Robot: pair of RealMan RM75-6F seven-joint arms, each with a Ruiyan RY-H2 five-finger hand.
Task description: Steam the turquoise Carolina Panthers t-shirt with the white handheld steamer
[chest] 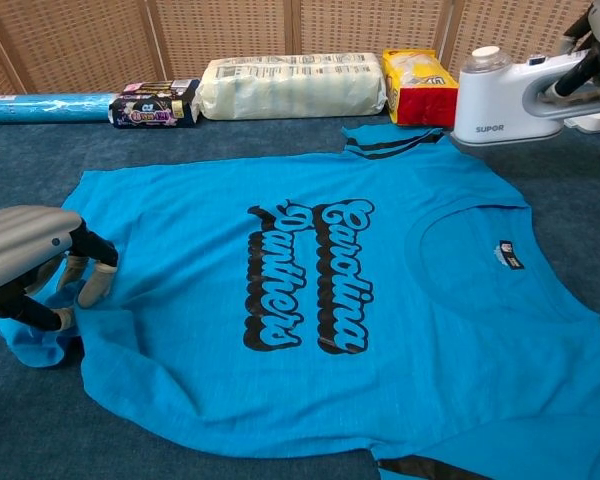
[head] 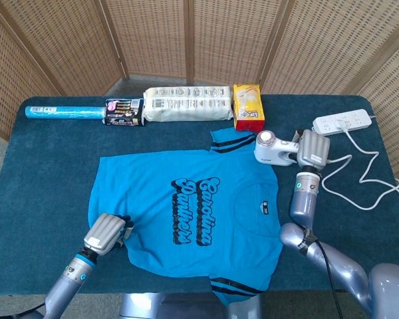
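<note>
A: T-shirt (head: 186,212) is spread flat at the centre of the frame on the dark blue worktop (head: 40,173), print side up, with its long axis running from the collar at centre right to the hem at lower left.

B: And the white handheld steamer (head: 274,149)?

A: It is held in the right robot hand (head: 314,149) at the upper right of the head view, just beyond the shirt's shoulder edge. In the chest view the steamer (chest: 510,100) is seen raised off the cloth, its body level, its head turned toward the shirt. The fabric is therefore reached by a move toward the lower left of the frame.

B: What is done with the left robot hand (head: 106,232)?

A: It is rested on the hem at the lower left, fingers (chest: 92,285) curled down onto the edge; the cloth looks pinned rather than lifted.

B: Which arm is judged nearer to the print?

A: The left one, but the steamer is already carried by the right one.

B: And the surroundings?

A: Packaged goods are lined along the top edge of the worktop, a power strip (head: 342,122) with its white cable is seen at the upper right, and wicker screens (head: 186,40) are set behind.
</note>
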